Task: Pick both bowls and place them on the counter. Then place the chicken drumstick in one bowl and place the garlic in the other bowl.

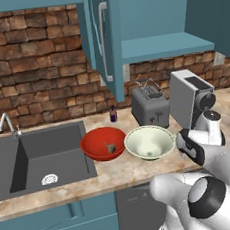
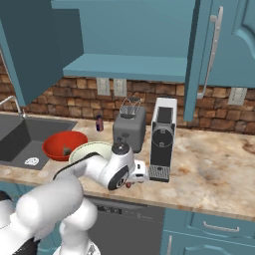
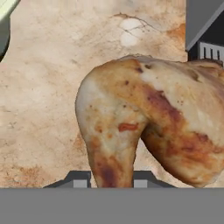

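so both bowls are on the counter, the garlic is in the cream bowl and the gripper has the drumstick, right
One thing is off: the garlic lies in the red bowl, not the cream bowl, as the left base view shows. Both bowls do stand on the counter, and the gripper is shut on the drumstick.

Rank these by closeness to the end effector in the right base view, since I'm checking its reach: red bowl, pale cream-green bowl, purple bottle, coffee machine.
The end effector is low at the counter's front.
1. Coffee machine, just to its right.
2. Pale cream-green bowl, to its left behind the arm.
3. Red bowl, farther left by the sink.
4. Purple bottle, back at the brick wall.
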Robot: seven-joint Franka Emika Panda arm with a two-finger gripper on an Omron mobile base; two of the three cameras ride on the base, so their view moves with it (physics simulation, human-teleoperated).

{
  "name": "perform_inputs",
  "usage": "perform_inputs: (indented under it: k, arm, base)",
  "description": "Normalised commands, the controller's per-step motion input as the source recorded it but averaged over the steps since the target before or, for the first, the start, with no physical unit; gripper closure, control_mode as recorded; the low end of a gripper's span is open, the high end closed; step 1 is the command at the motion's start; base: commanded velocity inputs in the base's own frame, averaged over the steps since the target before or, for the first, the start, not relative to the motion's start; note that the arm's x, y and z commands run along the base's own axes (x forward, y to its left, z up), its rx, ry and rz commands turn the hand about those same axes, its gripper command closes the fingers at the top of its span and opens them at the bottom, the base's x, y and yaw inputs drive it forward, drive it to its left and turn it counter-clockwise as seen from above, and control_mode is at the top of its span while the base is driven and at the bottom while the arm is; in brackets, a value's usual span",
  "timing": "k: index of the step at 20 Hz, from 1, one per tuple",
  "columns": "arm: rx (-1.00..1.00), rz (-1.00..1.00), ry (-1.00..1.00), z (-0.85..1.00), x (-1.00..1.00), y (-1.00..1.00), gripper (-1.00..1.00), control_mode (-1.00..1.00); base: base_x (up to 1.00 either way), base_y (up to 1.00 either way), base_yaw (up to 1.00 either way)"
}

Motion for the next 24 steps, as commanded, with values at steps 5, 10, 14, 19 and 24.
perform_inputs:
  k: [5, 10, 14, 19, 24]
  arm:
    - [0.00, 0.00, 0.00, 0.53, -0.19, 0.18, 1.00, -1.00]
    - [0.00, 0.00, 0.02, 0.68, 0.00, 0.52, 1.00, -1.00]
    - [-0.01, 0.00, 0.02, 0.71, 0.00, 0.53, 1.00, -1.00]
    - [-0.02, 0.00, 0.02, 0.39, 0.12, 0.54, 1.00, -1.00]
    - [0.00, 0.02, 0.01, -0.03, 0.40, 0.48, 1.00, -1.00]
  base:
    - [0.00, 0.00, 0.00]
    - [0.00, 0.00, 0.00]
    - [0.00, 0.00, 0.00]
    - [0.00, 0.00, 0.00]
    - [0.00, 0.00, 0.00]
